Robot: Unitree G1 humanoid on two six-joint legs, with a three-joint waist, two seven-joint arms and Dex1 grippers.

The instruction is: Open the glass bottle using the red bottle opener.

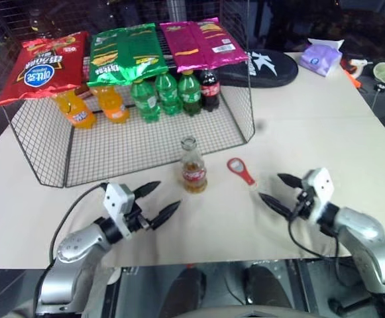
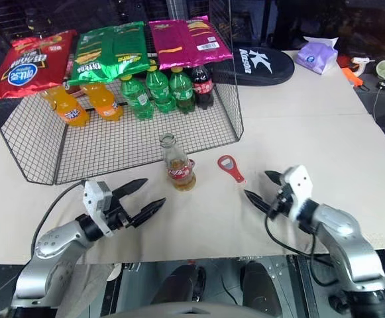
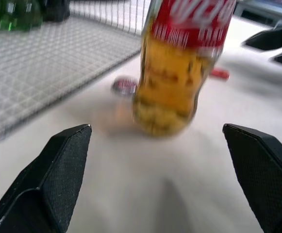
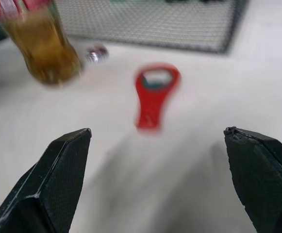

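Observation:
The glass bottle [image 1: 193,169] stands upright on the cream table, amber liquid inside and a red label around it. A small metal cap [image 3: 124,86] lies on the table close behind it. The red bottle opener [image 1: 241,171] lies flat just to the bottle's right, loop head pointing away from me. My left gripper [image 1: 169,195] hovers open near the table's front edge, left of the bottle, holding nothing. My right gripper [image 1: 269,186] is open too, in front and to the right of the opener, with nothing between its fingers.
A wire rack [image 1: 146,142] stands behind the bottle, with snack bags [image 1: 122,53] on top and orange, green and cola bottles [image 1: 169,93] inside. A black bag [image 1: 265,66] and a tissue pack [image 1: 320,56] lie at the back right.

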